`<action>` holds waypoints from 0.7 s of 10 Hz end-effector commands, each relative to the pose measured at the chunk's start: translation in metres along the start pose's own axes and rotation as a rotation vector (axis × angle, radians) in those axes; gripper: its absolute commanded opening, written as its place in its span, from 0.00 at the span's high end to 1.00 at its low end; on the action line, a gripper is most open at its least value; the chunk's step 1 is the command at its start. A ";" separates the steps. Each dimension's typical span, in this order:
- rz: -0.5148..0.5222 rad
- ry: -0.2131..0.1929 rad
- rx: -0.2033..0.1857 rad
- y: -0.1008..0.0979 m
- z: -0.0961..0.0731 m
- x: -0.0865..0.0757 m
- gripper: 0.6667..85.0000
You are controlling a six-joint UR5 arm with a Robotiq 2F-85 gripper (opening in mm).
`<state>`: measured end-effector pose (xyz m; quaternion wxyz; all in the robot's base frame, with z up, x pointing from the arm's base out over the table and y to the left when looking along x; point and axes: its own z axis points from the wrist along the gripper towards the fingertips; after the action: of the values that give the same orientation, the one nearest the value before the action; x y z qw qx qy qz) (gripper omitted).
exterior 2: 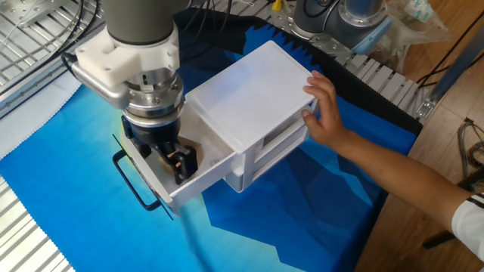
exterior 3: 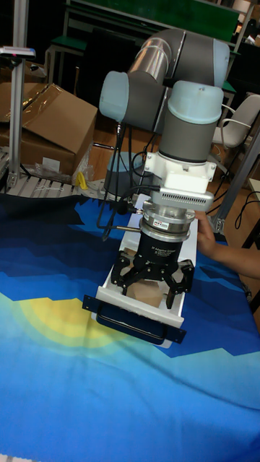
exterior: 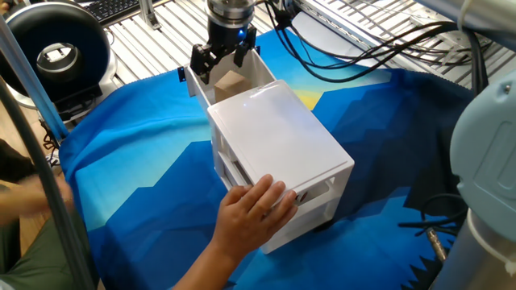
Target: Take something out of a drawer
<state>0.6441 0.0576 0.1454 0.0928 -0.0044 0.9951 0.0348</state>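
Note:
The drawer (exterior: 264, 71) is the top white tray of the white drawer unit (exterior: 278, 137), pulled out with its black handle (exterior 3: 133, 323) in front. A small light-brown wooden cube (exterior: 230, 80) lies inside it, also seen as the cube (exterior 3: 149, 292) in the tall view. My gripper (exterior: 222, 66) hangs just over the tray, fingers spread wide on either side of the cube, holding nothing. From the other side the gripper (exterior 2: 165, 159) covers part of the drawer (exterior 2: 155, 181), and only a tan patch shows beside it.
A person's hand (exterior: 254, 213) presses on the near end of the unit, seen as the hand (exterior 2: 325, 109) from the other side. A blue and yellow cloth (exterior: 137, 161) covers the table. Cables (exterior: 363, 56) and a black round device (exterior: 56, 52) lie at the back.

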 end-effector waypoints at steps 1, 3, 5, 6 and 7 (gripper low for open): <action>-0.006 -0.003 -0.030 0.001 -0.001 0.010 0.00; 0.000 -0.017 -0.036 -0.001 0.000 0.014 0.00; 0.013 -0.031 -0.038 0.000 0.001 0.010 0.02; 0.044 -0.026 -0.043 0.001 0.001 0.011 0.13; 0.084 -0.044 -0.055 0.004 0.001 0.006 0.28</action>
<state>0.6351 0.0570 0.1417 0.1050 0.0080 0.9932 0.0504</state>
